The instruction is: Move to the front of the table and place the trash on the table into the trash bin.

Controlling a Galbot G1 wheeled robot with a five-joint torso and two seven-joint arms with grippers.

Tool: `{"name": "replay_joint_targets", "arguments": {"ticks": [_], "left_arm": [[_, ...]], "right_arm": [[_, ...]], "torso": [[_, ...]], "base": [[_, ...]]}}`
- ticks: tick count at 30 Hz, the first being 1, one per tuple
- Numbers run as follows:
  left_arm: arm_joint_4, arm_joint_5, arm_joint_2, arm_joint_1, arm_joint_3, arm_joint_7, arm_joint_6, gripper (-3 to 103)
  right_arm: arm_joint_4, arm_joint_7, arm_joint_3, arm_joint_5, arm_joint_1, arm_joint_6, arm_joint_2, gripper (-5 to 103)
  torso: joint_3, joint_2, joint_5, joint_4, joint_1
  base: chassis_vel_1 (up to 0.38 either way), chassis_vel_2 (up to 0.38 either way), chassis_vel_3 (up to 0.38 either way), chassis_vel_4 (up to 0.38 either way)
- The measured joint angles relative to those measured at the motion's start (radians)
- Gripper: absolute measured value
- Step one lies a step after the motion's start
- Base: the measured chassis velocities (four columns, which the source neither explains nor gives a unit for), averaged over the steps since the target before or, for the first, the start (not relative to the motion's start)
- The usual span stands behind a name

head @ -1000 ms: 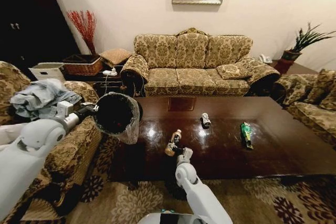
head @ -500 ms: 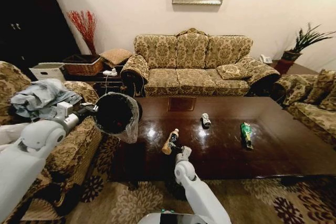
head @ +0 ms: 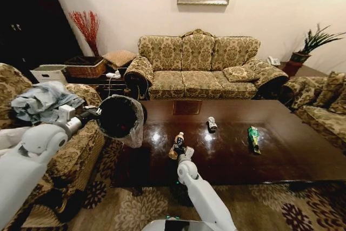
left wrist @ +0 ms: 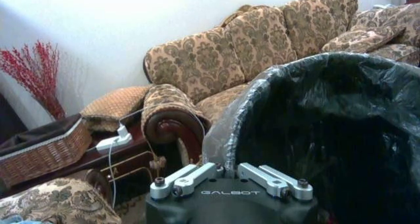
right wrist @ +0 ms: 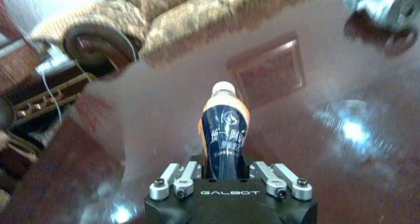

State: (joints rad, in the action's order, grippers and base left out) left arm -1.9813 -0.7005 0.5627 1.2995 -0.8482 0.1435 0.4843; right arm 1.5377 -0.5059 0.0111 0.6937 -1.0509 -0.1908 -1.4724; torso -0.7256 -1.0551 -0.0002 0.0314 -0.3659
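The table (head: pixel 281 150) spreads dark and glossy before the sofa. The left gripper (head: pixel 93 114) clamps the rim of the trash bin (head: pixel 120 116), held off the table's left end (its base hidden). The right gripper (head: pixel 177 149) is closing around the bottle (head: pixel 175 145), fingertips hidden behind it. The silvery can (head: pixel 212 124) and green packet (head: pixel 253 137) lie farther right.

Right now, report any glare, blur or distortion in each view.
Head view: wide-angle bending at the edges, bright lamp glare on the glossy table. Right wrist view: the bottle in the right gripper is sharp, the sofa and silver can smeared, glare spots on the wood. Left wrist view: the trash bin liner dark, slightly soft.
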Motion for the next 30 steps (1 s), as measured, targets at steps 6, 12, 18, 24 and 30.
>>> {"name": "replay_joint_targets", "arguments": {"ticks": [6, 12, 18, 24, 30], "left_arm": [[-0.001, 0.0, 0.001, -0.003, 0.006, 0.0, -0.001, 0], [-0.01, -0.007, -0.013, 0.004, 0.01, 0.006, 0.001, 0], [-0.043, -0.011, -0.089, 0.02, 0.021, 0.042, 0.036, 0], [-0.089, -0.1, -0.175, 0.021, 0.05, 0.049, 0.068, 0], [-0.137, -0.16, -0.165, 0.019, 0.065, 0.016, 0.092, 0]], "right_arm": [[0.152, 0.025, 0.022, -0.048, -0.057, 0.044, 0.044, 25], [0.314, 0.228, 0.036, -0.166, -0.093, 0.229, 0.1, 25], [0.453, 0.667, 0.03, -0.226, -0.03, 0.398, 0.189, 25], [0.437, 0.815, -0.061, -0.148, 0.145, 0.434, 0.225, 25], [0.268, 0.849, -0.215, -0.15, 0.327, 0.464, 0.144, 25]], "torso": [[0.0, 0.0, 0.0001, 0.0002, 0.0], [0.0, 0.0, 0.0003, 0.0002, 0.0], [0.0, 0.0, 0.0, 0.0004, 0.0], [0.0, 0.0, 0.0005, -0.0002, 0.0], [0.0, 0.0, -0.0003, 0.0006, 0.0]], "base": [[0.0, 0.0, 0.0, 0.0], [0.0, 0.0, 0.0, 0.0], [0.0, 0.0, 0.0, 0.0], [0.0, 0.0, 0.0, 0.0], [0.0, 0.0, 0.0, 0.0]]}}
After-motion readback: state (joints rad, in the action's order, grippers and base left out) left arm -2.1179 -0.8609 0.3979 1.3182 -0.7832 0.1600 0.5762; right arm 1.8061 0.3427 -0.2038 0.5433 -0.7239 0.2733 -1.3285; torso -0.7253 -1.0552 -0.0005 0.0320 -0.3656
